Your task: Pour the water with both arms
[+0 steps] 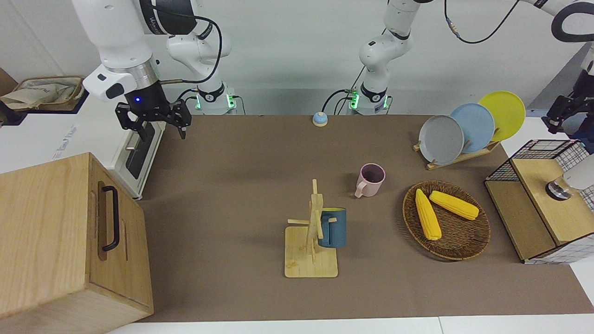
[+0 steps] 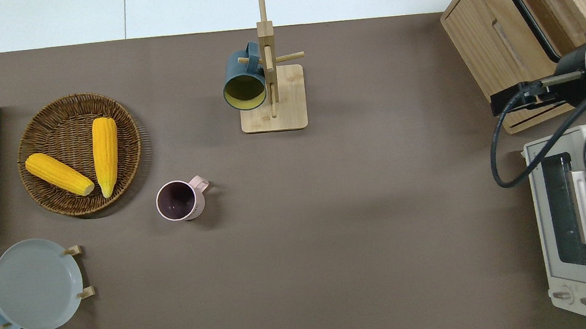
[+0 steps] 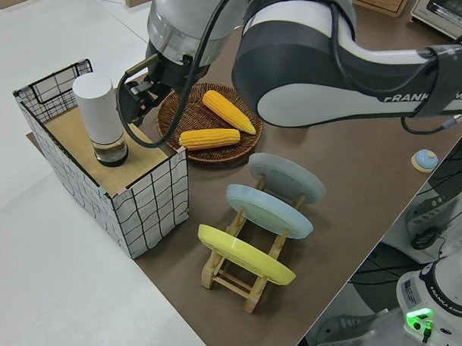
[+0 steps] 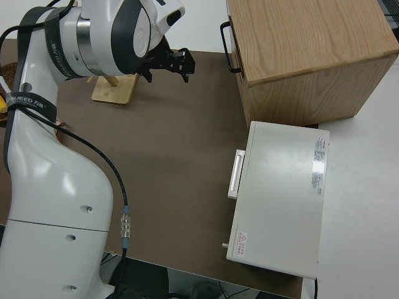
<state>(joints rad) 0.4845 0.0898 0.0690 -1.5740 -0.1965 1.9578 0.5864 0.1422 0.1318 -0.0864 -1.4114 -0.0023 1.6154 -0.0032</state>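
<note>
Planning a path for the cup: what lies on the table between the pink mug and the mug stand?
Nothing: bare brown mat separates the pink mug from the mug stand, per the overhead view.

We see a mug rack standing farthest from the robots with a mug hung on it, and a second mug nearer to them. Toward the left arm's end sits a basket holding two corn cobs, with a plate rack nearer the robots; a cabinet and toaster oven stand at the right arm's end.

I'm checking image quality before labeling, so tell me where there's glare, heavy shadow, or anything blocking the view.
Front view: soft shadows beside the pink mug and the mug rack, no harsh glare. Left side view: the left arm fills much of the frame. Right side view: the right arm blocks one edge.
</note>
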